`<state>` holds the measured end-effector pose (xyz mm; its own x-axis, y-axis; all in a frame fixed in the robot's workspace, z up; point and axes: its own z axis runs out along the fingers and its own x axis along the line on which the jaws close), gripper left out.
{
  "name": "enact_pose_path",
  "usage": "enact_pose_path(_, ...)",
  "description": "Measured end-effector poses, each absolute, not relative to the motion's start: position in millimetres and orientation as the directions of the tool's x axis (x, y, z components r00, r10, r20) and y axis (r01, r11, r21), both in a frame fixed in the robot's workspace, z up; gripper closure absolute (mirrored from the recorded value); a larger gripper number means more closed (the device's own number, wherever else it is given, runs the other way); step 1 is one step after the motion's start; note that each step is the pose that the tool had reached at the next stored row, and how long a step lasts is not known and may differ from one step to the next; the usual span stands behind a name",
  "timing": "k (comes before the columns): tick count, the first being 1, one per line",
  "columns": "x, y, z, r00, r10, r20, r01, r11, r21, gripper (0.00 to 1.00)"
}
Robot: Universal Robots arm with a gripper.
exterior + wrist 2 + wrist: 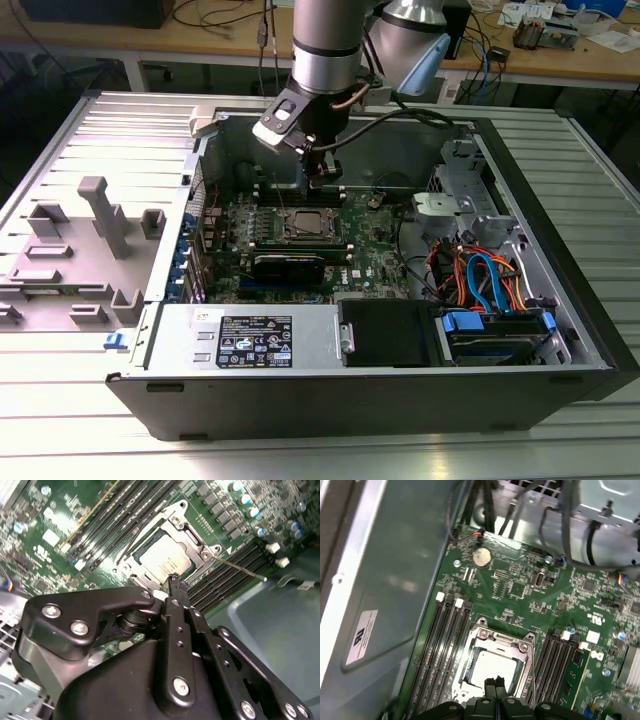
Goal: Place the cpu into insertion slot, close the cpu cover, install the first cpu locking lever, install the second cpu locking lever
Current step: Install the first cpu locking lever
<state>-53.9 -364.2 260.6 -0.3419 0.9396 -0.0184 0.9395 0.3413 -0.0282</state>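
Cpu (492,671) lies in the insertion slot (469,668), framed by the lowered cpu cover (498,639); the hand (495,681) hangs over it, clenched tight, grasping nothing.

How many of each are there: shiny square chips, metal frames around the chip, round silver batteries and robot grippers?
cpu: 1
cpu cover: 1
round silver battery: 1
gripper: 1
Total: 4
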Motion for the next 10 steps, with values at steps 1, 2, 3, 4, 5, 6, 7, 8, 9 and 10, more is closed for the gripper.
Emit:
enact_pose_path(1, -53.9, -364.2, 260.6, -0.36, 0.933, -0.018, 0.933, 0.359, -0.028, 0.89)
enact_pose_path(2, -53.9, -364.2, 260.6, -0.377, 0.926, -0.018, 0.926, 0.377, -0.028, 0.89)
enact_pose_path(3, -53.9, -364.2, 260.6, -0.408, 0.913, -0.018, 0.913, 0.407, -0.028, 0.89)
enact_pose_path(4, -53.9, -364.2, 260.6, -0.425, 0.905, -0.018, 0.905, 0.424, -0.028, 0.89)
enact_pose_path(5, -53.9, -364.2, 260.6, -0.441, 0.897, -0.018, 0.897, 0.44, -0.028, 0.89)
enact_pose_path(6, -53.9, -364.2, 260.6, -0.455, 0.89, -0.018, 0.89, 0.454, -0.028, 0.89)
enact_pose_path(7, -54.0, -364.2, 260.5, -0.457, 0.889, -0.018, 0.889, 0.457, -0.028, 0.89)
enact_pose_path(8, -54.2, -364.5, 260.6, -0.458, 0.889, -0.018, 0.889, 0.458, -0.028, 0.89)
enact_pose_path(9, -54.7, -364.8, 260.6, -0.459, 0.888, -0.017, 0.888, 0.459, -0.028, 0.89)
enact_pose_path(10, -55.4, -364.9, 260.5, -0.462, 0.887, -0.017, 0.887, 0.462, -0.027, 0.89)
